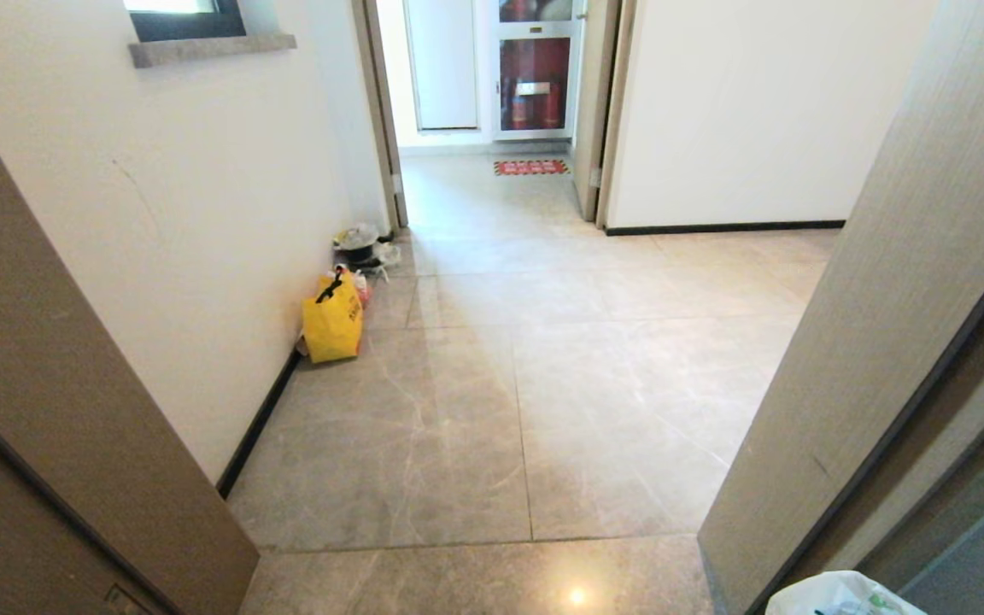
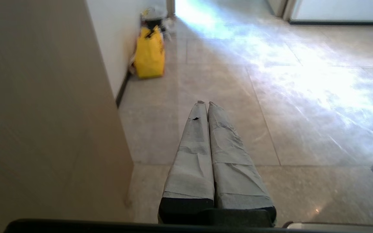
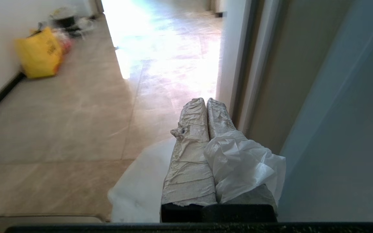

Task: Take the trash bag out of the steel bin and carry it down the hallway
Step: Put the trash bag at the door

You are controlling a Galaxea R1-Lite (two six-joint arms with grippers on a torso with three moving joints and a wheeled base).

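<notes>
So right at the bottom edge of the head view you can see the top of the trash bag (image 1: 842, 595), white and crinkly with a bit of green print, hanging low on the robot's right side next to the door frame (image 1: 868, 342). From the wrist camera, the right gripper (image 3: 205, 101) has its two wrapped fingers (image 3: 189, 155) pressed tight together with a fold of the thin plastic (image 3: 241, 168) pinched between them and bunched over one finger, so it's clamped on the bag. My guess is the bag is light and floppy (thin film, so it'll swing and could tear or slide out if the pinch is only on a single layer), and the loop handles or a gathered bunch at the mouth would be the safest place to hold it, though I can't tell if what's pinched is actually a handle. The left gripper (image 2: 205, 103) is closed too, fingers touching, nothing in it, just pointing out over the floor (image 2: 270, 97). The steel bin isn't in any view. Further out the hallway (image 1: 543, 342) opens up, tiled and glossy, with a yellow tote (image 1: 332, 320) against the left wall and some clutter (image 1: 364, 246) just behind it, then an open doorway with a red mat (image 1: 531, 167) at the far end.
</notes>
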